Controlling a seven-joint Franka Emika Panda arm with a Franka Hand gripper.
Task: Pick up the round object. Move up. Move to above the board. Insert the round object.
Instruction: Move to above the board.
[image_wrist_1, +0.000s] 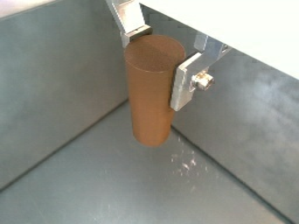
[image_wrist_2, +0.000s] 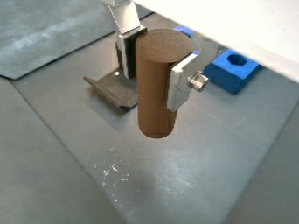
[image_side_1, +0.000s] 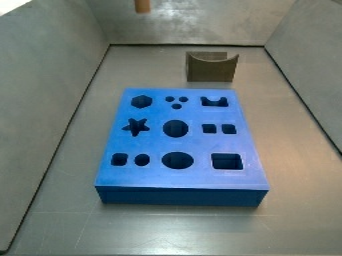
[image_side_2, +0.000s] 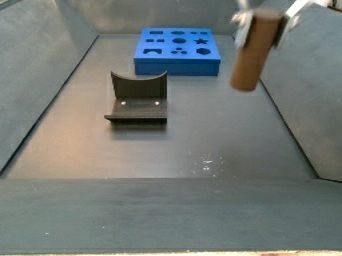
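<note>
The gripper (image_wrist_2: 156, 66) clamps the brown peg (image_wrist_2: 159, 86) upright near its top, apparently clear above the grey floor (image_wrist_2: 222, 166), well apart from the blue board (image_side_1: 178, 142)

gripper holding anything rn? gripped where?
Yes: the gripper is shut on the round object, clamped at its upper end. The peg hangs upright, clear of the floor, away from the board.

Dim, even light; soft blur.
</note>
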